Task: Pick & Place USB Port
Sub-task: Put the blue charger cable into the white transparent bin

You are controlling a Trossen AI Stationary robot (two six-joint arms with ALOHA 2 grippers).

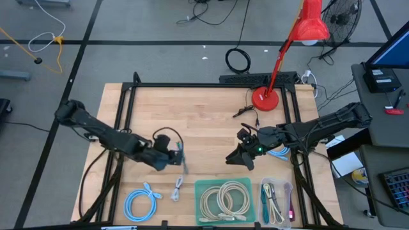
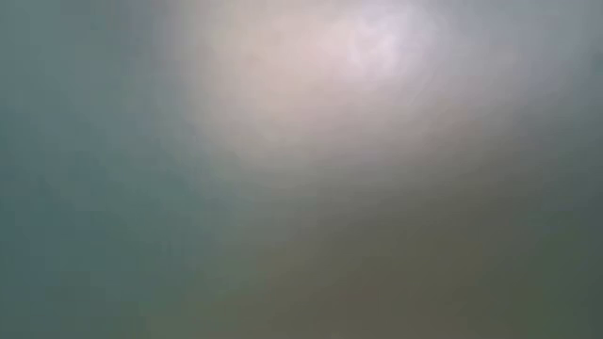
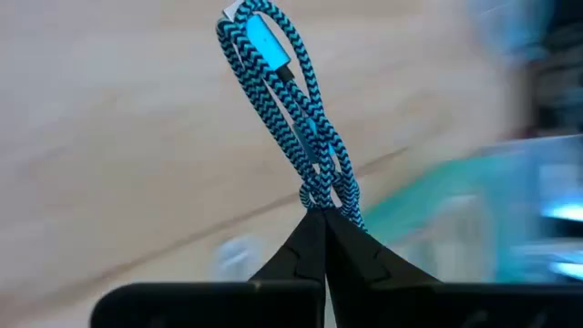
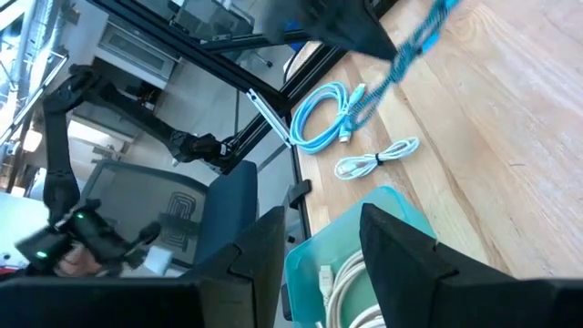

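A blue-and-black braided USB cable, folded into a bundle with a connector at its far end, is in my left gripper, which is shut on it over the table's middle. In the high view the cable shows just right of that gripper. My right gripper hovers open a short way to the right, above the table near the green tray. Its wrist view shows the open fingers over the tray's corner, and farther off the braided cable under the left gripper. The low view shows only blur. My left gripper pinches the braided cable between its two fingertips near the middle of the folded bundle, several strands together. In the right wrist view part of the bundle hangs below the fingers. Whether its lower end touches the table cannot be told.
A green tray holding coiled beige cables and a clear tray with more cables stand at the near edge. A light blue coiled cable and a white cable lie left of them. A red lamp base stands at the far right.
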